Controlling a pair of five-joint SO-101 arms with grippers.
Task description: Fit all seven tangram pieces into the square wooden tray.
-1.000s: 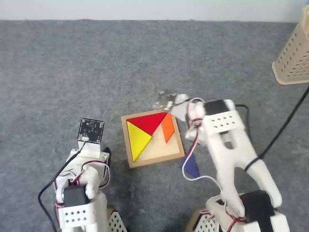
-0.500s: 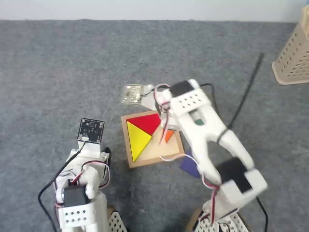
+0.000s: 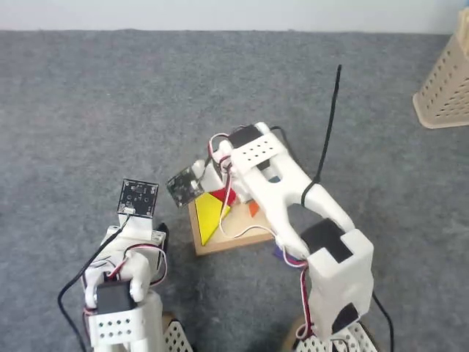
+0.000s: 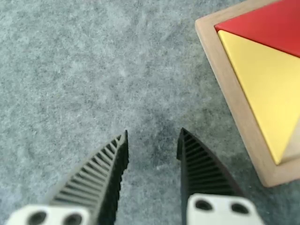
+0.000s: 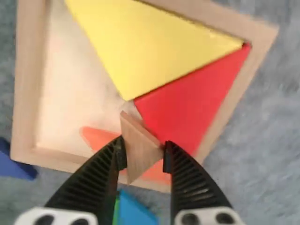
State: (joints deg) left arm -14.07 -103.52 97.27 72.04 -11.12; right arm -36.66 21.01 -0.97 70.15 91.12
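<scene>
The square wooden tray (image 5: 28, 89) holds a large yellow triangle (image 5: 140, 47), a red triangle (image 5: 187, 103) and an orange piece (image 5: 96, 137). My right gripper (image 5: 142, 144) hangs over the tray's middle, shut on a small brown piece (image 5: 138, 152). In the high view the right arm (image 3: 256, 158) stretches across the tray (image 3: 234, 239) and covers much of it; the yellow triangle (image 3: 210, 209) shows beside it. My left gripper (image 4: 154, 133) is open over bare carpet, just off the tray's corner (image 4: 206, 28).
A dark blue piece (image 3: 283, 253) lies on the carpet by the tray's near right side. Blue and green pieces (image 5: 133, 212) lie just outside the rim. A beige perforated container (image 3: 447, 73) stands far right; a black cable (image 3: 330, 117) rises behind the arm.
The right arm has swung left, from the tray's right side to over the tray. The left arm has stayed still.
</scene>
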